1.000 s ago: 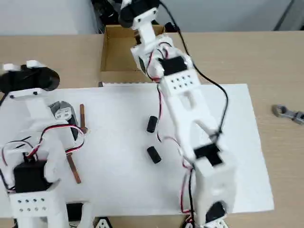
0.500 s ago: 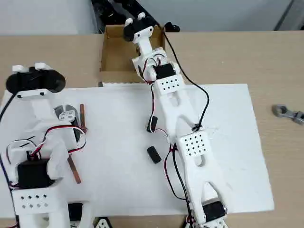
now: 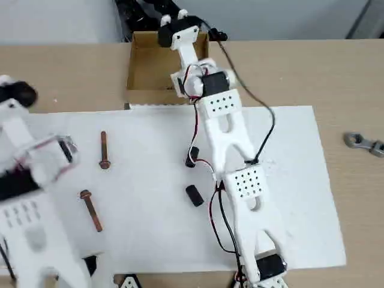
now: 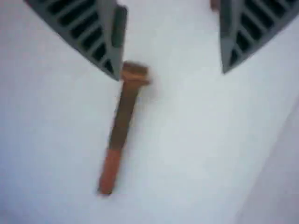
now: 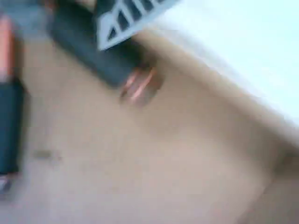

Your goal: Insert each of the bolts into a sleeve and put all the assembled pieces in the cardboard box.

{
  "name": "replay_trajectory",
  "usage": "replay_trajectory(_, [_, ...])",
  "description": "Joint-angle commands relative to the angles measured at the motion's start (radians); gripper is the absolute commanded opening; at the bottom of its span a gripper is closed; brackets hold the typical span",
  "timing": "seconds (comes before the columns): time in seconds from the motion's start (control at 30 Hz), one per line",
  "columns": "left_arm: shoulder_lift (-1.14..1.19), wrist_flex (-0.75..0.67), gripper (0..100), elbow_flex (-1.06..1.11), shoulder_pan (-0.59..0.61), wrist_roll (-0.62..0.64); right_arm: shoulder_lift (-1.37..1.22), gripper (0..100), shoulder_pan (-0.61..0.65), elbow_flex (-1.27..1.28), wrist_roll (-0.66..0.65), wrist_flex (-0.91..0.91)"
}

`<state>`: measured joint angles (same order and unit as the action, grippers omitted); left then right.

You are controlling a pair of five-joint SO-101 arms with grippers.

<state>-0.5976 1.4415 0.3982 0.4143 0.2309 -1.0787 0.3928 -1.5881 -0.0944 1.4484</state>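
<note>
Left claw (image 4: 170, 72): released, jaws spread wide, held above the sheet (image 3: 150, 240) at the left side of the table (image 3: 348, 78). One bolt (image 4: 122, 135) lay flat on the sheet beneath it. The head of that bolt was just beside one fingertip (image 4: 114, 70) and well apart from the other.

Seen from above, two bolts lay loose on the left part of the sheet. The far bolt (image 3: 104, 149) lay straight, head toward the arm bases. The near bolt (image 3: 91, 210) lay slightly slanted, head away from the bases. The two were near each other but did not touch.

At the centre of the sheet lay two black sleeves. The far sleeve (image 3: 191, 157) was partly hidden by the right arm's cables. The near sleeve (image 3: 194, 195) lay just beside that arm.

The right arm was stretched from its base across the sheet to the box (image 3: 147, 69) at the far edge of the table. Right claw (image 3: 179, 29): positioned over the box; whether it was released or clenched could not be told. In its wrist view, one assembled piece (image 5: 100, 63), a dark sleeve with a copper bolt end protruding, lay on the box floor close under the claw. A second piece (image 5: 8, 126) lay off to one side of it.

At the right, a wrench (image 3: 363, 142) lay on the bare table, apart from the sheet.
</note>
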Motion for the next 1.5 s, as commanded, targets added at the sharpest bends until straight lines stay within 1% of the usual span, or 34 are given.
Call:
replay_trajectory(0.0, [0.292,0.121,14,-0.291,-0.003,0.015,0.228,0.2,-0.005,-0.084,0.008,0.197])
replay_trajectory(0.07, [0.404,0.141,14,-0.421,-0.031,0.017,0.286,0.2,-0.021,-0.071,0.008,0.246])
replay_trajectory(0.17, [0.519,0.164,13,-0.584,-0.083,0.046,0.401,0.2,-0.076,0.017,0.011,0.249])
replay_trajectory(0.23, [0.583,0.193,13,-0.656,-0.109,0.066,0.498,0.2,-0.09,0.123,0.011,0.252])
replay_trajectory(0.3, [0.647,0.265,13,-0.697,-0.123,0.112,0.611,0.2,-0.108,0.299,0.012,0.252])
replay_trajectory(0.37, [0.71,0.315,13,-0.694,-0.117,0.164,0.75,0.2,-0.111,0.526,0.012,0.251])
replay_trajectory(0.47, [0.741,0.315,13,-0.641,-0.071,0.166,0.981,0.2,-0.111,0.895,0.014,0.245])
replay_trajectory(0.57, [0.701,0.315,13,-0.542,-0.052,0.117,1.193,0.2,-0.117,1.208,0.014,0.231])
replay_trajectory(0.67, [0.618,0.313,13,-0.424,-0.061,0.08,1.365,0.3,-0.124,1.409,0.009,0.225])
replay_trajectory(0.77, [0.499,0.313,13,-0.341,-0.064,0.071,1.468,0.3,-0.131,1.516,0.008,0.225])
replay_trajectory(0.83, [0.407,0.313,13,-0.308,-0.064,0.037,1.506,0.3,-0.142,1.564,0.008,0.228])
replay_trajectory(0.97, [0.222,0.313,13,-0.185,-0.057,-0.008,1.54,0.3,-0.197,1.626,0.008,0.232])
replay_trajectory(1.13, [0.071,0.311,13,-0.087,-0.023,-0.078,1.543,0.3,-0.269,1.737,0.008,0.231])
replay_trajectory(1.2, [0.043,0.308,13,-0.015,0.021,-0.11,1.544,0.3,-0.28,1.777,0.012,0.229])
replay_trajectory(1.37, [0.04,0.296,12,-0.008,0.181,-0.255,1.554,0.4,-0.282,1.794,0.008,0.229])
replay_trajectory(1.47, [0.04,0.275,9,0.024,0.216,-0.319,1.581,0.5,-0.282,1.798,0.005,0.225])
